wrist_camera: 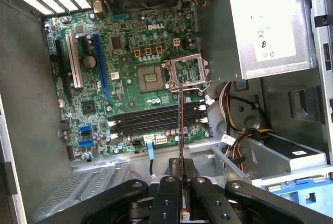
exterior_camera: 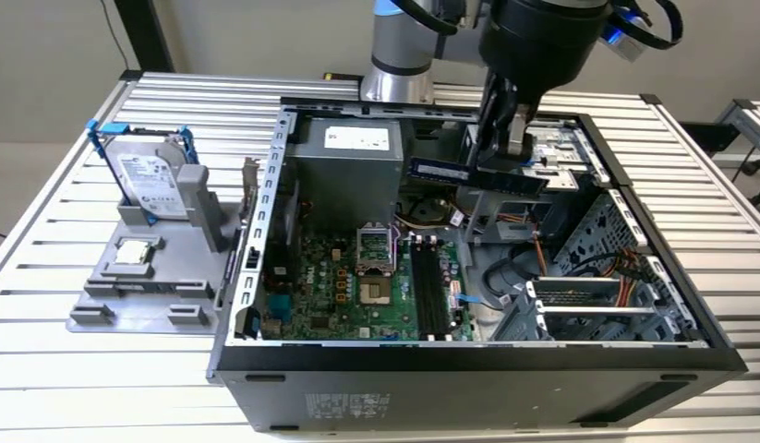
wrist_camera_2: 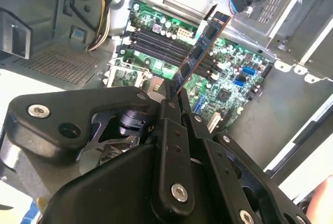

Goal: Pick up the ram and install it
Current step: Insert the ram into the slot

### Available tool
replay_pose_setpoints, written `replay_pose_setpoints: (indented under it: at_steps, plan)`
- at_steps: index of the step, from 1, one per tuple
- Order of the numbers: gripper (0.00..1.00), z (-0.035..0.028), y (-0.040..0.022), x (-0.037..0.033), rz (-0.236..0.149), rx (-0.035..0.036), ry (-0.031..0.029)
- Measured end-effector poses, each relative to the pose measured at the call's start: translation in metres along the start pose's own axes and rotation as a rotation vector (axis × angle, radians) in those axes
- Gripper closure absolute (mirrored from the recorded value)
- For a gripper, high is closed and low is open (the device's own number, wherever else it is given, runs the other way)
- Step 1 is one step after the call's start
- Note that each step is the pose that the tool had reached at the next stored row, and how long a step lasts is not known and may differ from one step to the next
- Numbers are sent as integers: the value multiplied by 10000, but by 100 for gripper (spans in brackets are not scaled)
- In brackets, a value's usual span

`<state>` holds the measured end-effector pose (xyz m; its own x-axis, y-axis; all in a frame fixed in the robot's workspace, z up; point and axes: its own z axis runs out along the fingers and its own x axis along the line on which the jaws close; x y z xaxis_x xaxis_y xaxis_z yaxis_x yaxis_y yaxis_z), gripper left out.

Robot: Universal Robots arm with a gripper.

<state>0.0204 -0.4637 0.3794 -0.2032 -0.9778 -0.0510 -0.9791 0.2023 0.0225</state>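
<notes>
Noted hard drive [exterior_camera: 146, 180] upright in a grey stand [exterior_camera: 109, 305] at the exterior view's left, with processor [exterior_camera: 136, 250] lying flat on the same stand, lower in frame.

Moved right to the open case [exterior_camera: 478, 355]. Logged motherboard [exterior_camera: 343, 277] on its floor and slots [exterior_camera: 429, 286] as dark strips running up-and-down the frame, a little below centre.

Found ram [exterior_camera: 448, 170] in the upper middle of the frame. Level, long axis left-to-right, held clear of the board and just right of the power supply [exterior_camera: 343, 175].

Saw gripper [exterior_camera: 509, 164] hanging from the top of the frame, clamped on the ram toward its right end.

Checked the hold in both wrist views. Ram [wrist_camera: 181, 125] seen edge-on between closed fingers [wrist_camera: 169, 203], and again as a dark stick [wrist_camera_2: 203, 47] reaching out past the gripper [wrist_camera_2: 174, 96].

Judged the slots [wrist_camera: 156, 120] to lie beneath the stick, down and left of it in the exterior view. Read the long axis as crossing the slots rather than lining up with them. Not yet seated.
</notes>
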Motion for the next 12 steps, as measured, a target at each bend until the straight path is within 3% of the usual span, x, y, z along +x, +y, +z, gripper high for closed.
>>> replay_pose_setpoints:
  at_steps: [6,7,12]
  plan:
    - [100,-2,-5,22,414,21,-8]
    - [100,-3,-10,46,936,47,-20]
    - [100,-3,-12,57,1216,62,-27]
